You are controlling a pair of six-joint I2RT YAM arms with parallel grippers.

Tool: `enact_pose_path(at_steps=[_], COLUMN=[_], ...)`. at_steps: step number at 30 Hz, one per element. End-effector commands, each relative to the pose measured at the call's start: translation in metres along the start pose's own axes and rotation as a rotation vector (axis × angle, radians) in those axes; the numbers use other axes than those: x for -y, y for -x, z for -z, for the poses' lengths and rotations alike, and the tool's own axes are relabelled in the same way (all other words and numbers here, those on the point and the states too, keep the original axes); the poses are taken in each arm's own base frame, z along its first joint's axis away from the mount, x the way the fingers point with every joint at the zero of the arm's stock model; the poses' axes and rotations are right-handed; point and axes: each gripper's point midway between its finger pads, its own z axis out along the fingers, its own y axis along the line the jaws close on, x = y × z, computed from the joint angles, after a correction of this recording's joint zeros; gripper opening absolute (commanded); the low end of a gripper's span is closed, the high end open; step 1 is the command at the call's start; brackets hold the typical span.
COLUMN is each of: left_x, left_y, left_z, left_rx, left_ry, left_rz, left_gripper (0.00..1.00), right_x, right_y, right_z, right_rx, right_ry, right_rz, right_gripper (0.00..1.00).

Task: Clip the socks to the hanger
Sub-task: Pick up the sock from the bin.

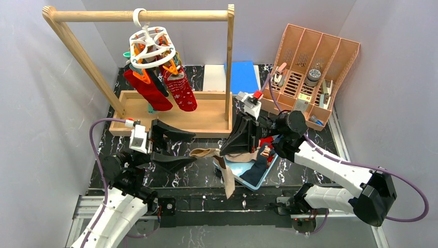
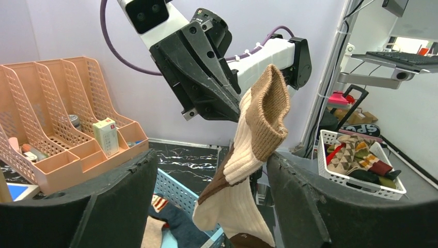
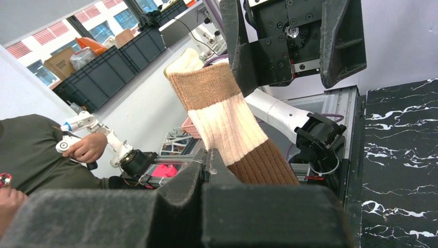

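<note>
**Banded sock held in mid-air between the two arms**

The right jaws are pinched shut on a ribbed sock (image 3: 227,124) banded in tan, cream and brown. In the right wrist view, the fabric comes out of the closed tips and rises away from them. The right arm (image 1: 330,160) reaches in from the right, its wrist turned leftward above the middle of the desk (image 1: 196,170).

The left jaws stand wide apart, one on each side of the sock in the left wrist view (contact with either one cannot be judged). The left arm (image 1: 116,204) is bent at the near left, with its wrist pointing right, toward the other arm.

From above, one end of the sock extends left toward the open jaws, and the rest hangs down over the near part of the desk. Just beneath the right wrist, a blue tray (image 1: 268,168) holds more socks (image 1: 255,173).

At the back left, the white ring hanger (image 1: 150,44) hangs by its hook from a wooden rail frame (image 1: 139,15). Two red socks (image 1: 181,93) are already clipped to it. A peach organiser (image 1: 310,67) stands at the back right.
</note>
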Motion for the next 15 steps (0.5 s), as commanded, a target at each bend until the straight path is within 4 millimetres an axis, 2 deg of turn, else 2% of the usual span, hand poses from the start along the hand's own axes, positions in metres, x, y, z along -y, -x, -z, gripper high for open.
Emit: enact_pose_path(at_steps=[1,8,11,15], left_x=[0.011,0.015,0.016,0.019], left_y=[0.013,0.012,0.013,0.013], left_z=[-0.003,-0.003,-0.003,-0.003], left_rx=[0.016,0.016,0.019,0.017], left_ry=[-0.038,-0.055,-0.059,-0.073], left_rz=[-0.038,-0.033,-0.029,-0.031], left_gripper=[0.7,0.46,0.39,0.11], right_x=[-0.011,-0.008,-0.005,0.004], right_y=[0.012,0.012,0.012,0.011], right_z=[-0.007,-0.009,-0.009,-0.012], right_rx=[0.036,0.042,0.049,0.046], right_ry=[0.038,0.034,0.026,-0.013], right_rz=[0.072,0.066,0.059,0.042], right_gripper=[0.01,0.01,0.01,0.01])
